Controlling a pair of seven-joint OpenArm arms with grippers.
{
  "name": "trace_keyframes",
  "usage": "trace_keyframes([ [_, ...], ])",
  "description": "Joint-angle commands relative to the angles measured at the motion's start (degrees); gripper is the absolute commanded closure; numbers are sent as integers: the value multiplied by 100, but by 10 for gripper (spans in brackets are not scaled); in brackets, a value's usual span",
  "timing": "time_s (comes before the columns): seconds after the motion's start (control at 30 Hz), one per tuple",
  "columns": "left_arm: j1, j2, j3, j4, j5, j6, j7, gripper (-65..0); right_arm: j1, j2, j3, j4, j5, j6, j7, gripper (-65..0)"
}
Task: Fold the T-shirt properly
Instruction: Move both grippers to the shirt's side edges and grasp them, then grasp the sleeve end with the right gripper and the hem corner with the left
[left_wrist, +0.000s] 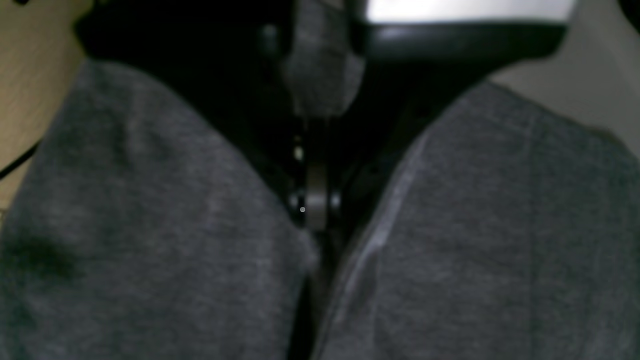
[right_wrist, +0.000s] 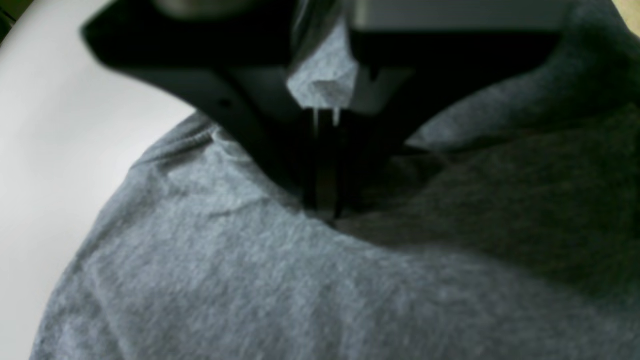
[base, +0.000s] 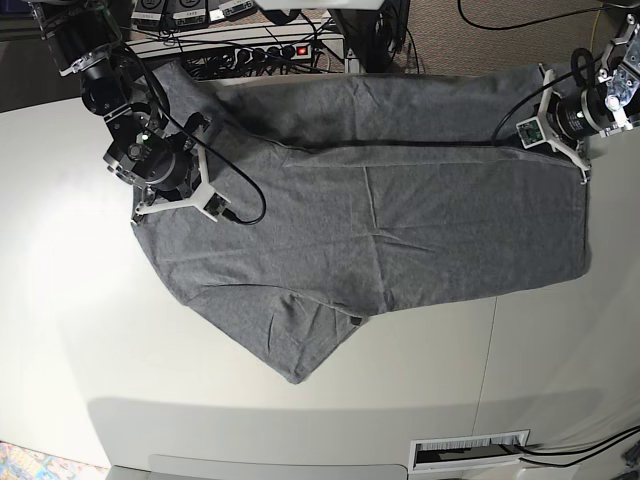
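Both grippers pinch the T-shirt (base: 400, 230) so it can be lifted and folded: the left gripper (left_wrist: 317, 125) and right gripper (right_wrist: 325, 107), near the table's (base: 60, 300) far edge.

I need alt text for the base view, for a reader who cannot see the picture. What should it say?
A grey T-shirt lies spread out across a white table, seen from above, one sleeve pointing toward the camera. Two robot arms grip it at opposite ends: the right tool at the picture's left, the left tool at its right, both shut on the cloth.
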Motion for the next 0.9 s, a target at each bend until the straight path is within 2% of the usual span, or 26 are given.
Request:
trace_keyframes([
  [0.0,61,-114,17,131,83,-129,173,0,7,66,15,15,96,76,52,0],
  [0.2,55,-208,17,761,92,-107,535,0,2,66,243,15,96,76,101,0],
  [0.33,0,-267,-31,881,315,376,533,0,2,66,448,15,98,74,142,0],
  [0.53,-378,-317,-31,855,428,404,577,0,2,63,496,15,101,74,151,0],
  [0.63,-660,-315,-31,839,402,680,640,0,0,66,496,15,101,74,133,0],
  [0.73,-997,-310,-31,566,-48,1110,634,0,0,63,496,28,101,74,133,0],
  [0.87,-1617,-284,-31,-387,-872,1231,417,0,0,63,496,153,101,74,146,0],
])
